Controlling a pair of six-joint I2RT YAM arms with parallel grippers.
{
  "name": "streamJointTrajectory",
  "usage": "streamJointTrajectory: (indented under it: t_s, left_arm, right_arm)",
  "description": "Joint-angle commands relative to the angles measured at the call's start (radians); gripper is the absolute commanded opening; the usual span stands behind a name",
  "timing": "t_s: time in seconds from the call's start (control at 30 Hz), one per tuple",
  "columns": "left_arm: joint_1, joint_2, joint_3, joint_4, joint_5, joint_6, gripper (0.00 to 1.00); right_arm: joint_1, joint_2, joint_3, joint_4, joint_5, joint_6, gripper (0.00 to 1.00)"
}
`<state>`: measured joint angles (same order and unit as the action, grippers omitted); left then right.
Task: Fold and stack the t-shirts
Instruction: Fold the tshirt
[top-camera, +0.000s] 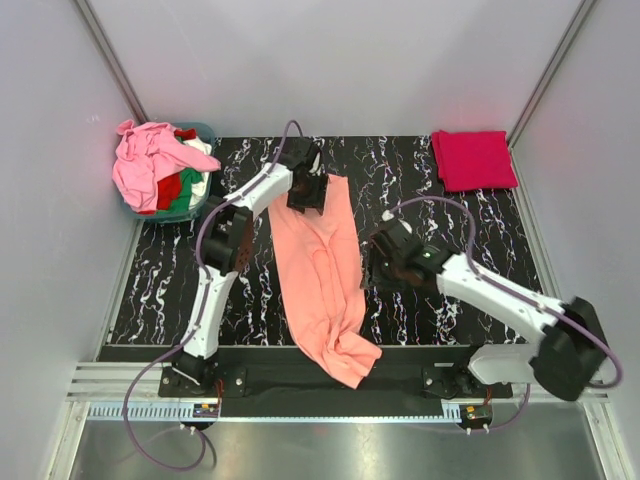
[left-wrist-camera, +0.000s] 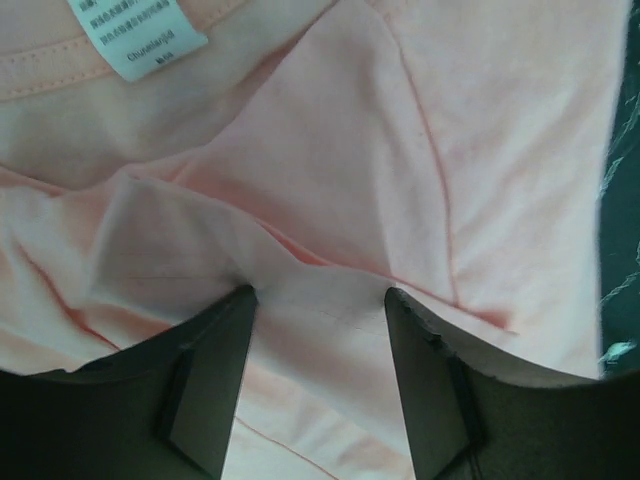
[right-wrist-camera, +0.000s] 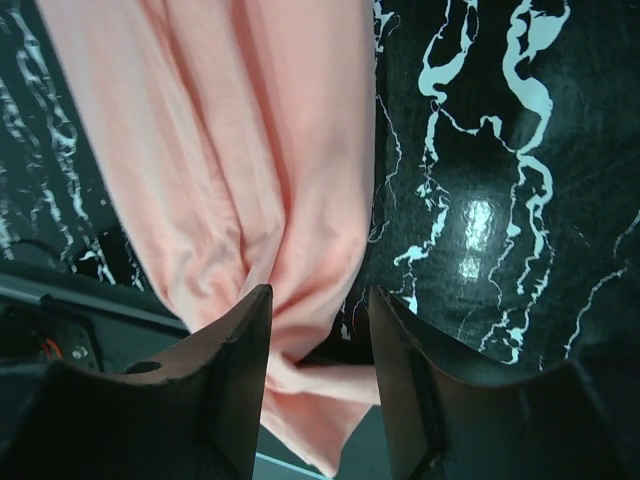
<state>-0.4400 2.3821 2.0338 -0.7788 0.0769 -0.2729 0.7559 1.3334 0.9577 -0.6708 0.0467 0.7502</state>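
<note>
Salmon shirt (top-camera: 318, 270), soft and creased, lies in a long strip down the black marbled table (top-camera: 460, 225), its near end drooping over the edge. Left claw (top-camera: 305, 192) stands apart on the collar end. Right claw (top-camera: 370, 268) stands apart over the shirt's gathered side.

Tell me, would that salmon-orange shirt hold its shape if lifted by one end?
Probably not. The salmon-orange shirt already droops over the near edge of the table and creases in both close-ups, so it looks very floppy. It is likely thin, light cloth. Pushed, it would probably bunch up rather than slide whole.
</note>
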Motion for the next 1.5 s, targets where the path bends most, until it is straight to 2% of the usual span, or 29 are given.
streamJointTrajectory:
  t_s: [0.0, 0.13, 0.2, 0.3, 0.33, 0.37, 0.4, 0.43, 0.47, 0.5, 0.53, 0.7, 0.83, 1.07, 1.2, 1.33, 1.43, 1.47]
  left_arm:
    - [0.04, 0.099, 0.126, -0.069, -0.034, -0.048, 0.62]
    - [0.087, 0.224, 0.313, -0.122, -0.035, -0.06, 0.62]
    - [0.112, 0.308, 0.457, -0.131, -0.026, -0.06, 0.63]
    - [0.141, 0.359, 0.523, -0.002, 0.004, -0.054, 0.64]
    - [0.167, 0.367, 0.545, 0.063, 0.05, -0.08, 0.67]
    - [0.187, 0.383, 0.602, 0.102, 0.102, -0.124, 0.65]
    - [0.193, 0.368, 0.592, 0.166, 0.134, -0.135, 0.68]
    - [0.19, 0.344, 0.567, 0.275, 0.109, -0.131, 0.86]
    - [0.187, 0.274, 0.499, 0.329, 0.089, -0.13, 0.95]
    - [0.187, 0.235, 0.453, 0.393, 0.102, -0.134, 0.99]
    - [0.181, 0.2, 0.433, 0.497, 0.115, -0.141, 0.99]
    - [0.159, 0.002, 0.408, 0.567, 0.127, -0.138, 0.99]
    - [0.144, -0.185, 0.206, 0.618, 0.121, -0.138, 0.99]
    - [0.141, -0.44, -0.045, 0.553, 0.097, -0.074, 0.99]
    - [0.141, -0.492, -0.126, 0.453, 0.063, -0.055, 0.99]
    - [0.139, -0.503, -0.165, 0.369, 0.09, -0.058, 0.99]
    - [0.136, -0.535, -0.279, 0.415, 0.121, -0.072, 0.99]
    - [0.133, -0.561, -0.305, 0.435, 0.119, -0.077, 0.99]
  right_arm:
    - [-0.006, -0.164, -0.054, 0.004, 0.047, 0.018, 0.51]
    - [-0.006, -0.316, -0.119, -0.029, 0.045, 0.044, 0.53]
    - [-0.006, -0.391, -0.14, -0.039, 0.039, 0.044, 0.54]
    - [-0.006, -0.483, -0.161, -0.053, 0.035, 0.029, 0.56]
    - [-0.007, -0.526, -0.166, -0.053, 0.032, 0.021, 0.57]
    - [-0.006, -0.546, -0.172, -0.053, 0.022, 0.0, 0.59]
    - [-0.007, -0.568, -0.189, -0.04, 0.013, -0.009, 0.61]
    - [-0.006, -0.586, -0.195, -0.032, 0.004, -0.018, 0.62]
    - [-0.006, -0.62, -0.2, -0.02, -0.007, -0.034, 0.64]
    - [-0.006, -0.632, -0.204, -0.021, -0.008, -0.037, 0.65]
    - [-0.006, -0.652, -0.203, -0.024, -0.005, -0.04, 0.67]
    - [-0.006, -0.691, -0.217, -0.01, -0.011, -0.043, 0.71]
    - [-0.006, -0.714, -0.257, 0.011, -0.028, -0.031, 0.75]
    - [-0.006, -0.695, -0.387, 0.16, -0.11, -0.018, 0.78]
    - [-0.006, -0.68, -0.5, 0.312, -0.137, -0.017, 0.78]
    - [-0.007, -0.677, -0.588, 0.436, -0.16, 0.023, 0.73]
    - [-0.006, -0.681, -0.597, 0.448, -0.151, 0.026, 0.69]
    - [-0.006, -0.682, -0.605, 0.454, -0.146, 0.031, 0.63]
